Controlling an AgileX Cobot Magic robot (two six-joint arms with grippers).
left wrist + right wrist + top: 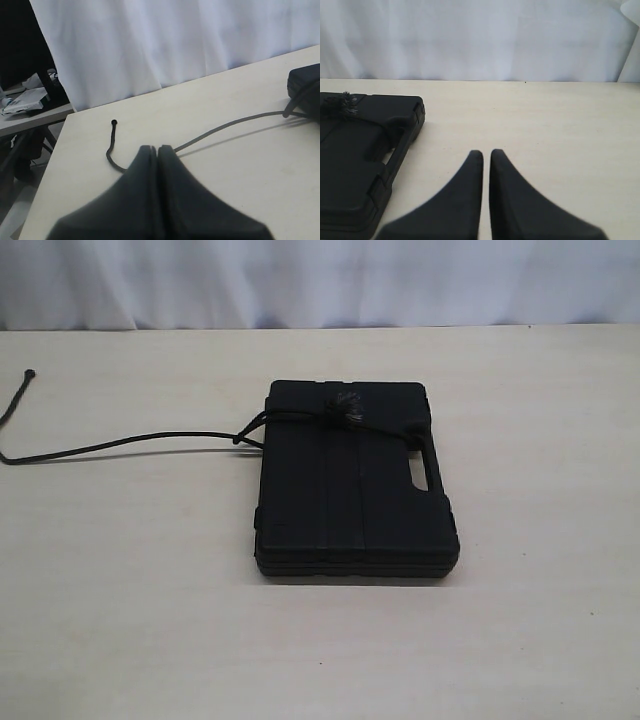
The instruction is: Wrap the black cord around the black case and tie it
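While the black case is lying flat mid-table, the black cord is crossing its far end, the frayed knot resting on the lid, and trailing off to the left. The left gripper and the right gripper are hovering with fingers closed together, holding nothing. Whether the cord is tied is hard to tell.

Matt black plastic case, braided cord, smooth pale tabletop.
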